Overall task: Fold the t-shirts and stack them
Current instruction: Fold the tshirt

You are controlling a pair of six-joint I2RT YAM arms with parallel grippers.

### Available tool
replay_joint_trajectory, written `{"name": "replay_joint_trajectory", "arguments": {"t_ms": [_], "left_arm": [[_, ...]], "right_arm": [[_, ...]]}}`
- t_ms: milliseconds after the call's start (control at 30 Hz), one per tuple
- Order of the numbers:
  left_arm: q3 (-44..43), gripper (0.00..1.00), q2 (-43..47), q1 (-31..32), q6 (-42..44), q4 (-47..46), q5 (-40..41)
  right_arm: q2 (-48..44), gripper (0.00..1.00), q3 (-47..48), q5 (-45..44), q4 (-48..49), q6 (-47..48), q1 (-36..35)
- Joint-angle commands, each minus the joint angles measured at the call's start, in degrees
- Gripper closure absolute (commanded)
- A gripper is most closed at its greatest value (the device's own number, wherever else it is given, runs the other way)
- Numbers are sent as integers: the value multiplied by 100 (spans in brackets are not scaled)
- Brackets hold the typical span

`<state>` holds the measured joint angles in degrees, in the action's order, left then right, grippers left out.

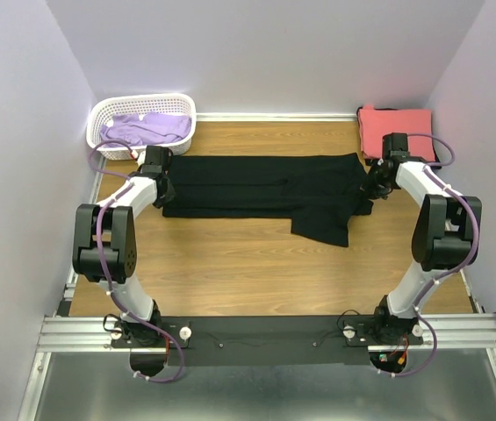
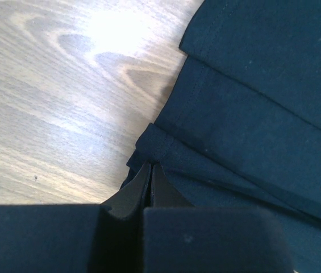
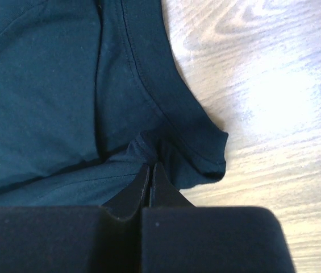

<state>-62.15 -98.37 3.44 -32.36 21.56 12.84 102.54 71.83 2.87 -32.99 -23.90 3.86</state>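
1. The left claw, closest to its wrist camera, has its fingers pressed together on a small bunched fold at the edge of the black t-shirt, with a thin pinch of cloth between the tips
2. The right claw is likewise closed tight, nipping a pucker of the same garment near a curved hemmed edge, just beside bare desk
3. From above, the black t-shirt lies as a long band across the far half of the desk, with a claw at each end and one flap hanging toward the near side, right of the middle
4. The step in hand looks like a two-ended fold. To do it well, raise both ends together, keep the band lightly taut so the layers don't slip, and tuck the loose flap rather than drag it
5. Both pinches look shallow, so a jerk could pull the cloth free
6. A lavender tee sits in the white basket at far left, and a coral-red tee lies in the far right corner
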Motion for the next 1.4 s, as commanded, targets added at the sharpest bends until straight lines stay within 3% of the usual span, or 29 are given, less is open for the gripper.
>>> {"name": "replay_joint_trajectory", "arguments": {"t_ms": [0, 333, 433, 533, 567, 667, 700, 833, 1067, 1200, 1367], "left_arm": [[-87, 100, -95, -116, 28, -258, 403], [-16, 98, -192, -116, 63, -486, 447], [27, 84, -130, -116, 63, -548, 456], [106, 60, 28, -107, 46, -565, 474], [168, 44, 159, -107, 37, -565, 500], [238, 23, 440, -72, 28, -574, 500], [299, 20, 667, -63, 45, -574, 491], [510, 17, 1345, 34, 81, -486, 588], [1318, 16, 2751, 165, 256, -512, 781], [1959, 16, 3620, 516, 432, -749, 904], [2251, 16, 3957, 859, 564, -890, 1062]], "right_arm": [[152, 99, 85, -112, 310, 114, 45], [231, 94, 68, -217, 513, 175, 45], [249, 85, 59, -147, 522, 184, 45], [39, 74, 68, -94, 531, 228, 19], [-49, 67, 68, -94, 522, 280, -25], [-383, 56, -11, -68, 513, 307, -113], [-636, 51, -133, -33, 522, 298, -192], [-1402, 38, -643, -68, 513, 246, -499], [-2580, 38, -1995, 248, 513, -202, -966], [-2854, 38, -2586, 258, 461, -299, -1001], [-2898, 40, -2912, 152, 425, -405, -1019]]}}
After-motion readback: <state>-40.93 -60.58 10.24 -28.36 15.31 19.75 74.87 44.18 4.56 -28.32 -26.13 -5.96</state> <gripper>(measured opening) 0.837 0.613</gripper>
